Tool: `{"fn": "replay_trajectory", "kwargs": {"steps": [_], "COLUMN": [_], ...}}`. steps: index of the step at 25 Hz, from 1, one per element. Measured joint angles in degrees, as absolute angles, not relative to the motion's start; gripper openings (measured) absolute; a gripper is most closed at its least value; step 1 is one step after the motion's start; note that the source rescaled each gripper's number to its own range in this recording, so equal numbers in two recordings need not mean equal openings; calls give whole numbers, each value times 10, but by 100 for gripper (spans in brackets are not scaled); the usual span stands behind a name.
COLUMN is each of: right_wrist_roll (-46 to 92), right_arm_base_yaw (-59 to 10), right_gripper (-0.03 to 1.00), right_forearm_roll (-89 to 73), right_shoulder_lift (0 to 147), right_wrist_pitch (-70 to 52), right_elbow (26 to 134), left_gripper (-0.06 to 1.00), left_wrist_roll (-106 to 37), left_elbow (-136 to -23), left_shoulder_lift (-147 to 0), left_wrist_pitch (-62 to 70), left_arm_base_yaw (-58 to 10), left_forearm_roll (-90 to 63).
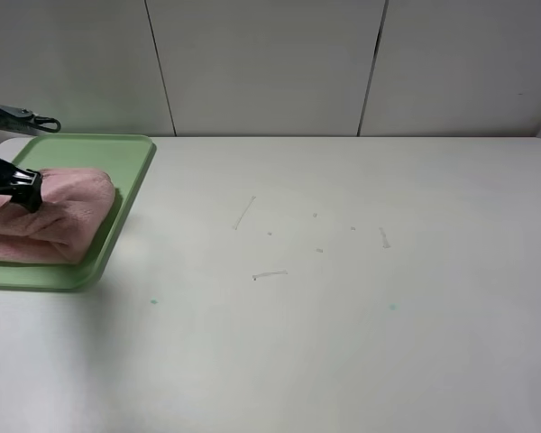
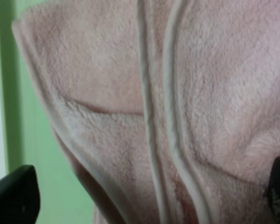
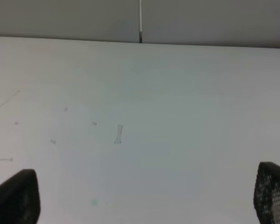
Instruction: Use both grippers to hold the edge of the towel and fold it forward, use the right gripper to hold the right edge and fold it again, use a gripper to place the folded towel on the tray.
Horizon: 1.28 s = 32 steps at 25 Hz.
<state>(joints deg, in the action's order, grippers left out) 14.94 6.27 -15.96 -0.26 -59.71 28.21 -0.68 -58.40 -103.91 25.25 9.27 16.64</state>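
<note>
The pink folded towel [image 1: 61, 215] lies on the green tray [image 1: 117, 153] at the far left of the table. My left gripper [image 1: 20, 188] is over the towel's left part, at the edge of the exterior view. In the left wrist view it [image 2: 147, 198] is open, its fingertips [image 2: 14, 196] wide apart, with the towel's layered hems [image 2: 149, 116] between them and the tray [image 2: 32, 149] beside them. My right gripper [image 3: 140, 196] is open and empty above bare table; it is out of the exterior view.
The white table [image 1: 343, 271] carries only a few faint scuff marks [image 1: 269, 274] near its middle. A panelled wall [image 1: 270, 63] runs along the back edge. The tray sits against the table's left side.
</note>
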Motion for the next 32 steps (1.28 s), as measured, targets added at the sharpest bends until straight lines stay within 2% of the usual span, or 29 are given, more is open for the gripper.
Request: {"fn": "replay_trajectory", "kwargs": {"steps": [13,32], "right_wrist_roll": [149,149], "right_arm_base_yaw": [63,63], "right_gripper": [100,100], "right_forearm_roll": [-160,-160], "right_shoulder_lift": [-3,-3], "right_wrist_pitch": [-597,-597], "right_elbow": [282,282], "left_gripper": [100,100], "left_wrist_roll": [-7,-7], "left_elbow": [-584,-584], "left_shoulder_lift": [-1016,-804], "left_wrist_pitch": [277,417], "left_arm_base_yaw": [93,93], "left_forearm_roll": [166,100]}}
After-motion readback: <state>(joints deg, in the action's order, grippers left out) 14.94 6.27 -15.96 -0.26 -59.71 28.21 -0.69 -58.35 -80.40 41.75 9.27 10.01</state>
